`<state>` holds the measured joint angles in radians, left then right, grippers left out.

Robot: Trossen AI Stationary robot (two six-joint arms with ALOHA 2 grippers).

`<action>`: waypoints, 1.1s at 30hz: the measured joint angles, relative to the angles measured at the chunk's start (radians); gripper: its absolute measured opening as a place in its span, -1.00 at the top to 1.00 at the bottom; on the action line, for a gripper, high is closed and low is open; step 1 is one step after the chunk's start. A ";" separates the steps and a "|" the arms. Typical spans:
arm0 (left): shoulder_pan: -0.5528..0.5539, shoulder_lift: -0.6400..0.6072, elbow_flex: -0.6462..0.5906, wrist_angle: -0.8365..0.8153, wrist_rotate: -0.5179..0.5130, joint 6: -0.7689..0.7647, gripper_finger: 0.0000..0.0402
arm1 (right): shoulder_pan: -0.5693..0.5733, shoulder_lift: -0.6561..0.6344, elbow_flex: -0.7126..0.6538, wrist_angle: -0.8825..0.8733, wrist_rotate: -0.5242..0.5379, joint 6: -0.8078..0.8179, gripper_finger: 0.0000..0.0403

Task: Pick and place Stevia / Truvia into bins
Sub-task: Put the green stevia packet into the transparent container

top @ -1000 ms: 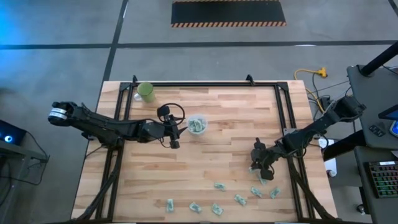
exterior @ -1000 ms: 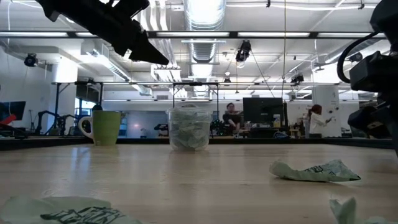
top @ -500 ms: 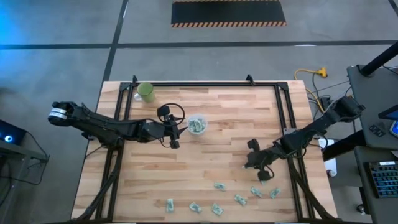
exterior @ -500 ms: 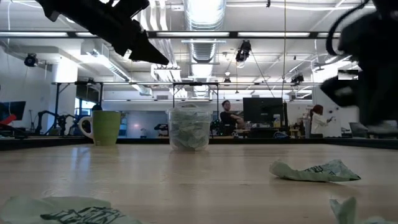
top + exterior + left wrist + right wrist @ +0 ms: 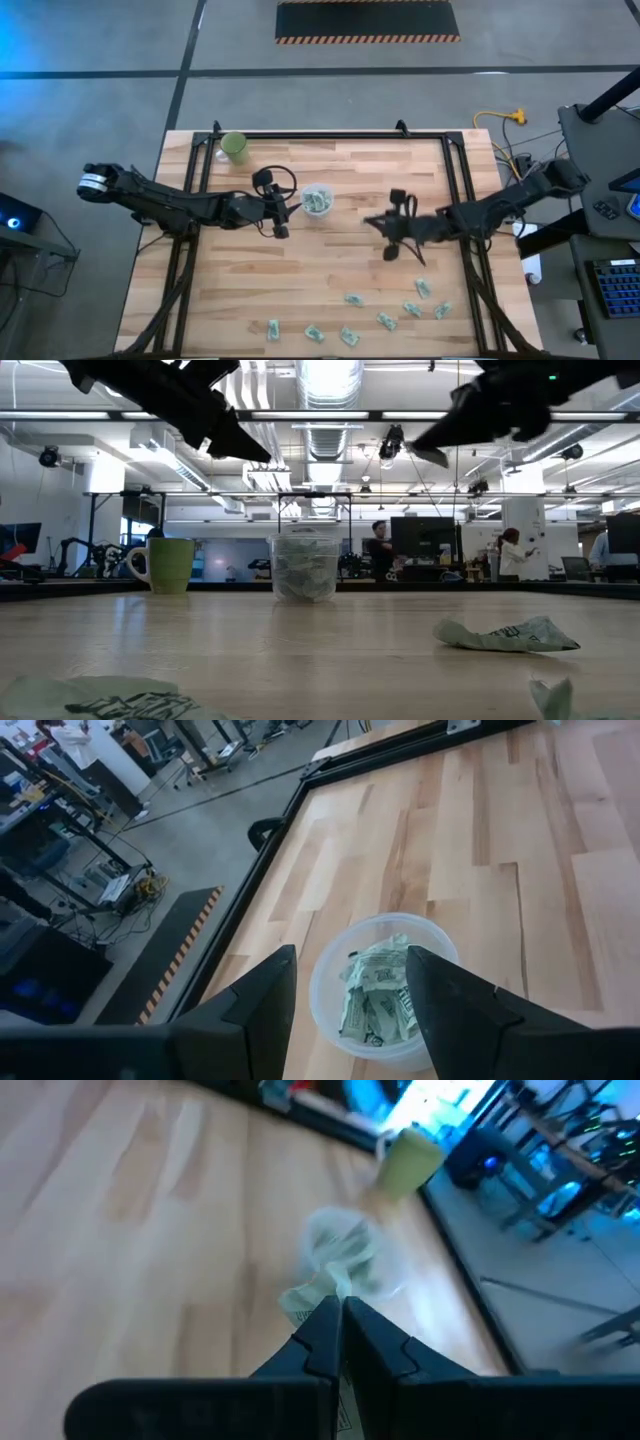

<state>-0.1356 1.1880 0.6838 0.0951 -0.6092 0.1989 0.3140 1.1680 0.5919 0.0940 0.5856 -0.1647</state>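
The clear cup [image 5: 317, 201] stands at the table's middle with several pale green packets inside [image 5: 378, 992]. My left gripper [image 5: 350, 990] hovers open just left of the cup [image 5: 304, 568], one finger showing on either side of it, touching nothing. My right gripper [image 5: 376, 222] is right of the cup and raised [image 5: 428, 448], shut on one packet [image 5: 308, 1298]. More packets [image 5: 386, 320] lie flat along the near edge, and one of them [image 5: 505, 635] is crumpled. My right gripper pinches a pale green packet at one edge [image 5: 318, 1302] between its two shut fingertips. The rest of the packet sticks out past the tips. The fingers come from the table's right, slanting slightly down, and the packet is lifted clear of the table.
An opaque green cup [image 5: 235, 147] stands at the far left corner. A black frame [image 5: 330, 134] runs along the table's far edge and sides. Bare wood lies between the clear cup and the loose packets. People move in the room beyond [image 5: 378, 550].
My right gripper has risen from among the packets at the near right. It has gone left and toward the far edge, part of the way to the clear cup, tipping from pointing down to nearly level. The packet has come up with it, clear of the table.
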 joint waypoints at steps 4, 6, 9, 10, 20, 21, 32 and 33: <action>-0.001 -0.023 0.000 -0.038 -0.046 -0.004 0.14 | -0.123 0.000 0.004 0.112 -0.126 -0.060 0.96; -0.003 -0.047 0.000 -0.092 -0.069 -0.014 0.14 | -0.187 0.012 0.002 0.192 -0.226 -0.073 0.96; -0.006 -0.096 0.000 -0.191 -0.081 -0.080 0.14 | -0.274 0.057 0.004 0.263 -0.358 -0.075 0.96; -0.010 -0.116 0.000 -0.230 -0.079 -0.113 0.14 | -0.299 0.081 0.014 0.278 -0.395 -0.075 0.96; -0.074 -0.265 -0.047 -0.404 0.166 -0.379 0.14 | -0.427 0.383 0.249 0.259 -0.568 -0.122 0.96; -0.083 -0.266 -0.054 -0.400 0.197 -0.398 0.14 | -0.431 0.406 0.280 0.229 -0.569 -0.133 0.96; -0.148 -0.250 -0.072 -0.438 0.241 -0.428 0.14 | -0.475 0.623 0.583 -0.100 -0.568 -0.160 0.96; -0.148 -0.250 -0.071 -0.434 0.239 -0.427 0.14 | -0.478 0.633 0.598 -0.119 -0.568 -0.161 0.96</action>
<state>-0.2836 0.9379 0.6132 -0.3386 -0.3698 -0.2279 -0.1637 1.8011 1.1903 -0.0253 0.0174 -0.3254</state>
